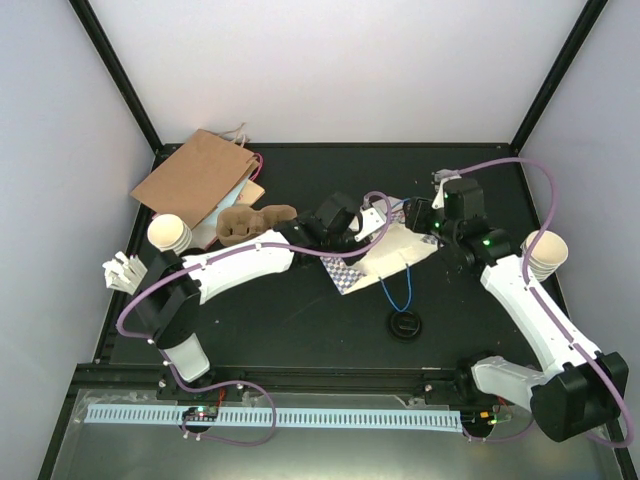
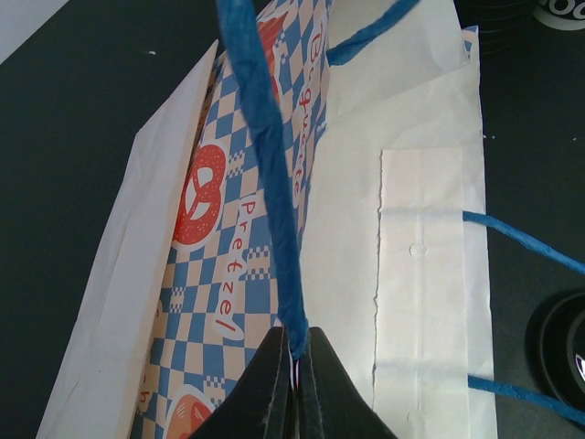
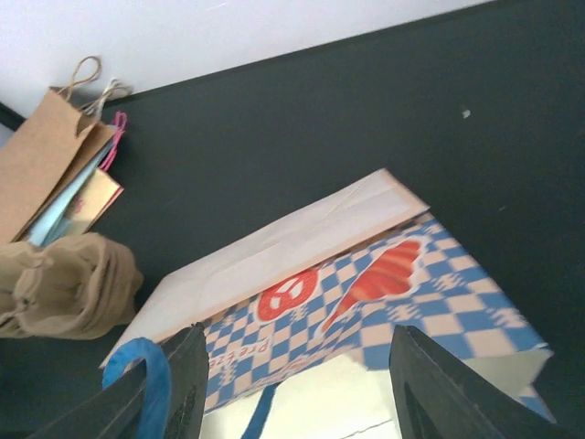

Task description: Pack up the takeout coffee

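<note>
The coffee cup stands before the paper bag, the carrier left of it.
</note>
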`<action>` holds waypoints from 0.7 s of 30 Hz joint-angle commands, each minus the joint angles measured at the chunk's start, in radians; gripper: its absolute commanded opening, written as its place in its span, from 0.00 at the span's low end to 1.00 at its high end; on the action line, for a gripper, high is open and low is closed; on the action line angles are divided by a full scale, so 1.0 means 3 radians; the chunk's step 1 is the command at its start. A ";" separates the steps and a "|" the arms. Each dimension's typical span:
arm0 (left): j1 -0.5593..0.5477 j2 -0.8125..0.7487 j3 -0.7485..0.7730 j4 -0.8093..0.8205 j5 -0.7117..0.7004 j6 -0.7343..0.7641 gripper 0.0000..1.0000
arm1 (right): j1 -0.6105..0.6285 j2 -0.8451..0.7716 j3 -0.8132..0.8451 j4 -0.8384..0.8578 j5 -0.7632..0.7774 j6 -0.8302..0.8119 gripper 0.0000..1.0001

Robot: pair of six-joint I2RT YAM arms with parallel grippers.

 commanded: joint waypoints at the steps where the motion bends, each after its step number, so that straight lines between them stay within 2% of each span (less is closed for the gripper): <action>1: -0.0037 -0.0106 -0.0015 0.0056 0.0080 -0.0044 0.02 | 0.0011 0.0008 0.0224 -0.0108 0.0580 -0.0277 0.56; 8: -0.0065 -0.0106 -0.0067 0.0061 0.0088 -0.0083 0.02 | 0.0011 0.0045 0.0204 0.0158 0.0848 -0.0450 0.49; 12: -0.0085 -0.0087 -0.0075 0.0068 0.0107 -0.0095 0.02 | 0.0012 -0.0145 -0.0070 0.0676 0.0823 -0.0464 0.50; 16: -0.0102 -0.0062 -0.0095 0.0074 0.0116 -0.0105 0.02 | 0.0013 -0.0485 -0.0461 0.1541 0.0495 -0.0451 0.51; 21: -0.0107 -0.0030 -0.0113 0.0084 0.0146 -0.0120 0.02 | 0.0014 -0.0619 -0.0636 0.2178 -0.0155 -0.0410 0.51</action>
